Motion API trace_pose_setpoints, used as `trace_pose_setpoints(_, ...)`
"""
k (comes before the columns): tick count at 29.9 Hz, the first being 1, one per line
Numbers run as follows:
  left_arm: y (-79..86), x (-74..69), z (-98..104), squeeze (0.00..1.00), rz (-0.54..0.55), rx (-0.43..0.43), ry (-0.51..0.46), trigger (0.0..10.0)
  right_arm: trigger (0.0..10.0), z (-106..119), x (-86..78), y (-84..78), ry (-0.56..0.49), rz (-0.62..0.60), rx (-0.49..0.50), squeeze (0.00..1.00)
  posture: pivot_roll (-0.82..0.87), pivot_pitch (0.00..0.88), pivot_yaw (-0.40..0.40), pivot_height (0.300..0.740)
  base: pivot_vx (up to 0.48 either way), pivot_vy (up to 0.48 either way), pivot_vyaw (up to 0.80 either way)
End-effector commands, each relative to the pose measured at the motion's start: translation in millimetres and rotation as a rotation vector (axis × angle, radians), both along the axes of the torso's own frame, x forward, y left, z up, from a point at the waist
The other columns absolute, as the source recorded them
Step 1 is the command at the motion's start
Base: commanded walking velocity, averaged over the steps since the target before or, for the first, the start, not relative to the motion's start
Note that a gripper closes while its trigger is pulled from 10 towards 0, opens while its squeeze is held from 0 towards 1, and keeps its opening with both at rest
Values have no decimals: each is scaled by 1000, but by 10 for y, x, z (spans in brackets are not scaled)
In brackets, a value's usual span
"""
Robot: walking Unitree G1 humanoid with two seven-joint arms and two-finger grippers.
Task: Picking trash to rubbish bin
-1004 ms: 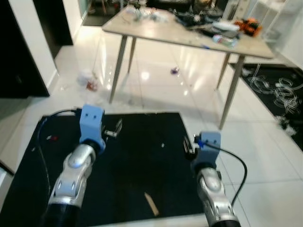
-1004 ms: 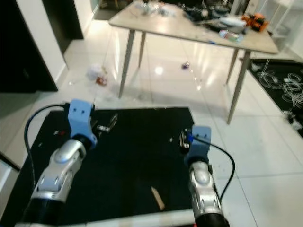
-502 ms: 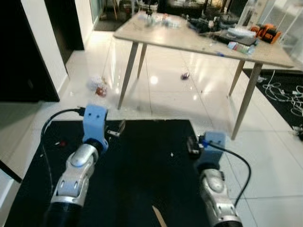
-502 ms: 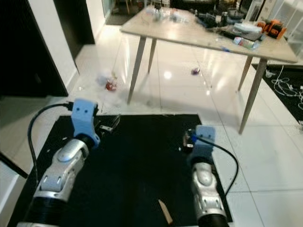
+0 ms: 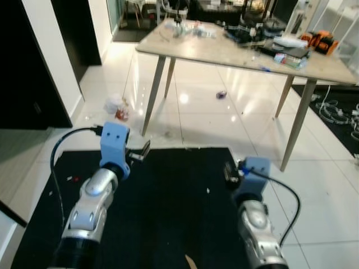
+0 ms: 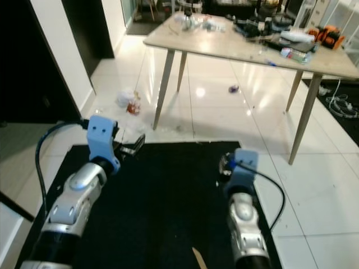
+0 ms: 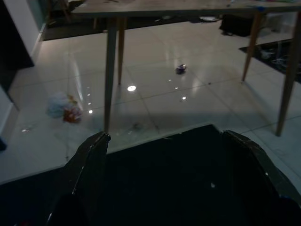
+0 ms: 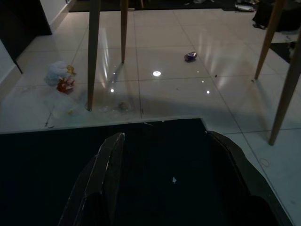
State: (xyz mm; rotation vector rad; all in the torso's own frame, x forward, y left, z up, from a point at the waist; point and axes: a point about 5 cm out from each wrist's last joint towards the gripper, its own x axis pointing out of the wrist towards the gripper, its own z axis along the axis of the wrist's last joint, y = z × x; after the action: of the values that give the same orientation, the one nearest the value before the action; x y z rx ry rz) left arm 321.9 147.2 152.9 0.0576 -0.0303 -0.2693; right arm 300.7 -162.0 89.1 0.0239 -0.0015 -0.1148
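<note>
lying well beyond left claw (image 5: 136, 154) — crumpled trash (image 5: 117, 106)

Black mat (image 5: 168, 207), glossy white tiled floor (image 5: 196, 120), beige table (image 5: 224, 53), purple wrapper (image 5: 221, 94), white-and-red trash (image 5: 118, 106)

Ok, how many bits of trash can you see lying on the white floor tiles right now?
2: a crumpled white-and-red wrapper left of the table's near-left leg, and a small purple wrapper under the table. More may be hidden.

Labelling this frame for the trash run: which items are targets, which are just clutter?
Job:
crumpled white and red trash by the table leg
small purple wrapper under the table
left gripper, right gripper, both open

Lying about:
black mat
table
cables
</note>
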Motion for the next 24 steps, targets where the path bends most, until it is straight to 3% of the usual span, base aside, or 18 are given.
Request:
trace_pose_setpoints(1,6,-12,-36,0,-5,-2,12,10000,10000,-40,-31,-60,19,-19,5,0,12,97,12,740,322,0,0)
trace_pose_setpoints(7,8,-23,-37,0,-9,1,11,10000,10000,-53,-40,-57,25,-20,28,0,12,97,11,740,328,0,0)
trace_pose_setpoints(17,5,-27,-41,0,-15,3,12,10000,10000,-60,-47,-53,27,-17,39,0,12,93,14,740,332,0,-693)
trace_pose_setpoints(24,0,-28,-47,0,-16,5,14,10000,10000,-65,-50,-56,27,-15,35,0,12,93,14,740,332,0,0)
